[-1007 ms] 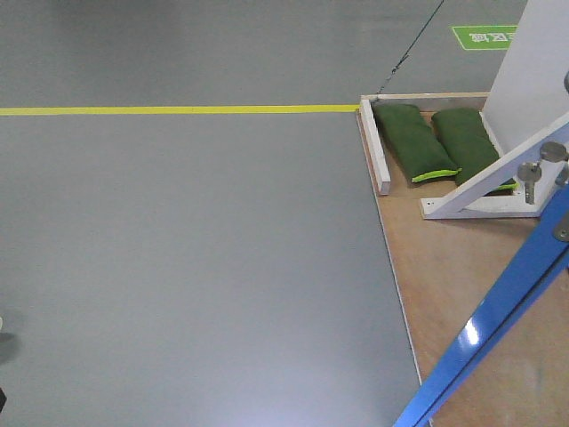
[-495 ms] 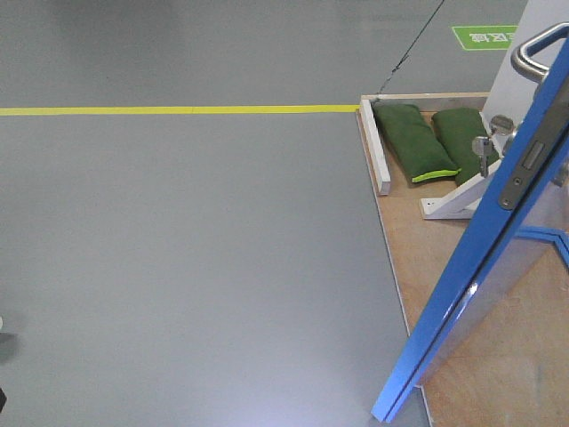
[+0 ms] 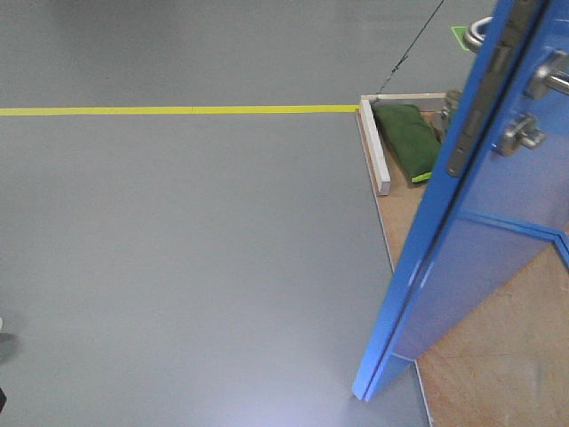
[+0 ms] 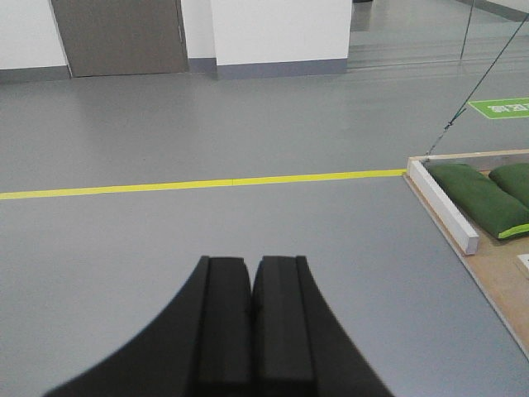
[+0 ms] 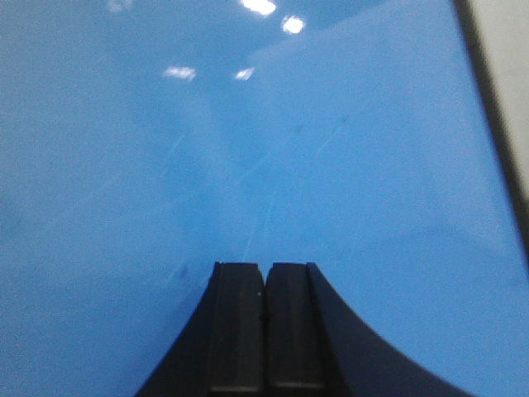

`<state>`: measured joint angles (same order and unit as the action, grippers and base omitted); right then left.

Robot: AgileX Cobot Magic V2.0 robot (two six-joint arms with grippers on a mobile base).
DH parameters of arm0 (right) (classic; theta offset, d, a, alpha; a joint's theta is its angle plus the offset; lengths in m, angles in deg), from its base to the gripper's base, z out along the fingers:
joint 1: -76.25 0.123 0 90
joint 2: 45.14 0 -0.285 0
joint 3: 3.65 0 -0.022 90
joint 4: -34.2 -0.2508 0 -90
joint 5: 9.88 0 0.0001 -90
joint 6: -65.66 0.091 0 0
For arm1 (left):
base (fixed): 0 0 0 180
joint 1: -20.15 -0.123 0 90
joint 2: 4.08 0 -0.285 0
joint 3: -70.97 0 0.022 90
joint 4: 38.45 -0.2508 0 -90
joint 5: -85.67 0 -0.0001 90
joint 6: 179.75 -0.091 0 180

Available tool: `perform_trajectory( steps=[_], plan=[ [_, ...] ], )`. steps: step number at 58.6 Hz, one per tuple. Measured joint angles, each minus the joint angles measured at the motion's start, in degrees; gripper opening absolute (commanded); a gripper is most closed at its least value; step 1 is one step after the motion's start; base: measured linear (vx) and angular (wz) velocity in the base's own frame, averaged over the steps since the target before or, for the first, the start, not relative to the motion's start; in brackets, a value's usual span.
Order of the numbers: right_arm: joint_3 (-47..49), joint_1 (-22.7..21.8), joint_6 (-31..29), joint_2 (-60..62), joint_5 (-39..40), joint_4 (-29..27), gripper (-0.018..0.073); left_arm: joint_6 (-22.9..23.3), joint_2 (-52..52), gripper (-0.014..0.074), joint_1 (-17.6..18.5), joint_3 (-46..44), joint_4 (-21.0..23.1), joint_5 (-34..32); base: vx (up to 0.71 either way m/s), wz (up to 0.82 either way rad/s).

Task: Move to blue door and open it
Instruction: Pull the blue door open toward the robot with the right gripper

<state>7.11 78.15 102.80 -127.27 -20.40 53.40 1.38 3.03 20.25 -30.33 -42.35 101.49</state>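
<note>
Filling right-wrist view, blue door (image 5: 248,149); handle (image 3: 549,78) front-only.

You have the blue door (image 3: 480,258) standing open at the right of the front view, glossy and bright blue, its narrow edge turned toward you with a dark latch plate (image 3: 469,120) on it. A silver lever handle (image 3: 551,76) and a round thumb-turn (image 3: 520,135) sit on its near face, and its lower corner reaches out over the grey floor (image 3: 178,267)

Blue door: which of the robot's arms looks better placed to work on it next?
Probably the right. The right gripper, shut, faces the blue door, which fills its view; the left gripper, also shut, faces grey floor instead.
</note>
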Motion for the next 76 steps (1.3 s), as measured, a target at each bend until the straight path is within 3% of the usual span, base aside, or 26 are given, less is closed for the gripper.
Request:
perform_trajectory(
  steps=[13,41,76],
  plan=[
    [-0.8,2.6,0.0,-3.6,-0.1,-2.3,0.0012,0.0,0.0,0.0073,0.0,0.0,0.0,0.0,0.0,0.0],
    [-0.9,2.7,0.0,-8.0,3.2,-4.8,0.0012,0.0,0.0,0.0073,0.0,0.0,0.0,0.0,0.0,0.0],
    [-1.0,6.8,-0.1,-9.7,4.9,-4.5,0.0012,0.0,0.0,0.0073,0.0,0.0,0.0,0.0,0.0,0.0]
  ],
)
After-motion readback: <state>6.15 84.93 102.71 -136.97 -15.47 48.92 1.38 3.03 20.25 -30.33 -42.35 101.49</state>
